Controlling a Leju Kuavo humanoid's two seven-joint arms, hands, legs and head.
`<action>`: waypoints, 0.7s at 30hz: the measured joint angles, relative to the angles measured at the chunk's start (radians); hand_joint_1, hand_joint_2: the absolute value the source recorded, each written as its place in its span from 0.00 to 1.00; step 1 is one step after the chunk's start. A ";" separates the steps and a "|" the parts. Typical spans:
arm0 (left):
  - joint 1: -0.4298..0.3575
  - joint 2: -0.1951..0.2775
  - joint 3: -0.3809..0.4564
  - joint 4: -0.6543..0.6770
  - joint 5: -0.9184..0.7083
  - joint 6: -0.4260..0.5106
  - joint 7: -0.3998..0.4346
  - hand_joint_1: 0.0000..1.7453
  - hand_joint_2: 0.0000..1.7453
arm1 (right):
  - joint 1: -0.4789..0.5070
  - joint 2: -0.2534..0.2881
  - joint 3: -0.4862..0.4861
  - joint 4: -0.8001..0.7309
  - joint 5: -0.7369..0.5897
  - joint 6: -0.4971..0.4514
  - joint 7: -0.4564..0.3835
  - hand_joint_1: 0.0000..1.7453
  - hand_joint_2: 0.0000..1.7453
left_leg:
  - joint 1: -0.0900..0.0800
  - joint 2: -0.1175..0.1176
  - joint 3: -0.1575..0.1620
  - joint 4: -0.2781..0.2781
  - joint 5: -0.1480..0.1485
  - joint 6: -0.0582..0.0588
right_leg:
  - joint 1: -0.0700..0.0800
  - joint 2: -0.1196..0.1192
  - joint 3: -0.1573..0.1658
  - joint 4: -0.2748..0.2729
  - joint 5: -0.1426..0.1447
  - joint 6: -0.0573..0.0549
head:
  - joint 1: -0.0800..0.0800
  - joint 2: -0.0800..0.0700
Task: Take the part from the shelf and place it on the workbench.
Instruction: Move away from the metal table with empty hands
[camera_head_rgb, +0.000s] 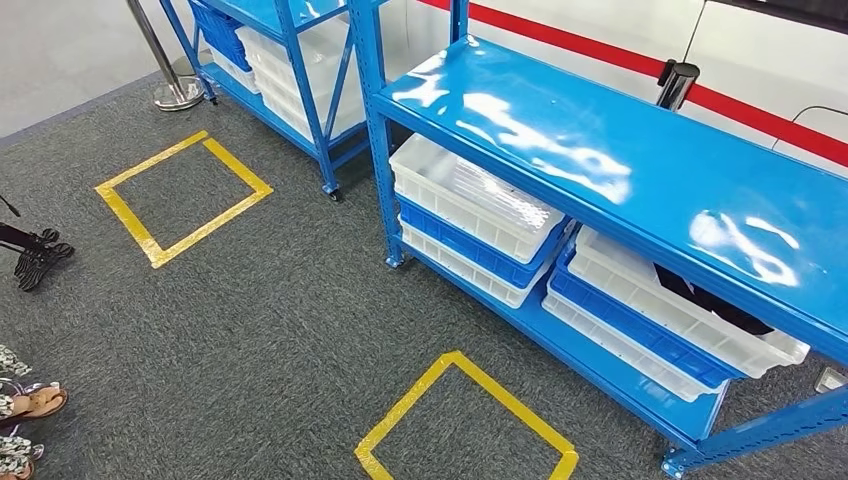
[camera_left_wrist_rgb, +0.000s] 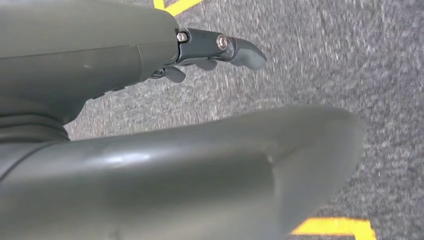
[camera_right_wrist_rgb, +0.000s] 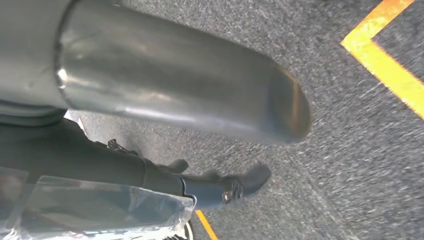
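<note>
At the far left of the head view a person's sandalled foot (camera_head_rgb: 32, 404) rests on the grey carpet (camera_head_rgb: 280, 320), with a dark stand foot (camera_head_rgb: 36, 256) just above it. Next comes a yellow tape square (camera_head_rgb: 184, 196), and behind it a chrome post base (camera_head_rgb: 178, 93) beside the far blue shelf rack (camera_head_rgb: 330, 110), which is loaded with white bins. A second yellow tape square (camera_head_rgb: 466, 420) lies on the carpet in front of the near blue shelf rack (camera_head_rgb: 620, 150). Its glossy top is bare, and its lower level holds stacked white and blue bins (camera_head_rgb: 470, 200). The right-hand white bin (camera_head_rgb: 690, 325) has something dark in it. The left robot hand (camera_left_wrist_rgb: 215, 50) hangs over the carpet, fingers straight and apart from the thumb, holding nothing. Clear plastic film covers the back of the right robot hand (camera_right_wrist_rgb: 220, 187). Its fingers grip nothing.
</note>
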 joint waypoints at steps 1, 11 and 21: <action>0.001 -0.002 0.000 0.000 0.000 0.000 0.000 0.00 0.00 | 0.000 -0.002 0.000 0.000 0.000 0.000 0.000 0.00 0.00 | 0.001 0.004 -0.009 0.000 0.006 -0.003 | -0.004 -0.002 -0.025 0.062 -0.035 0.000 | 0.001 0.000; 0.001 -0.008 0.000 0.001 0.000 -0.002 0.000 0.00 0.00 | 0.001 -0.014 0.000 0.000 0.000 -0.001 0.001 0.00 0.00 | 0.019 0.025 -0.080 0.092 -0.005 -0.078 | -0.022 -0.020 0.109 -0.093 -0.013 0.016 | 0.001 0.000; 0.002 -0.008 0.000 0.001 -0.009 -0.017 -0.007 0.00 0.00 | 0.005 -0.016 -0.001 0.000 -0.005 -0.010 0.001 0.00 0.00 | 0.028 0.002 -0.148 0.302 -0.116 -0.079 | -0.006 -0.013 0.102 -0.093 0.007 -0.017 | -0.003 0.000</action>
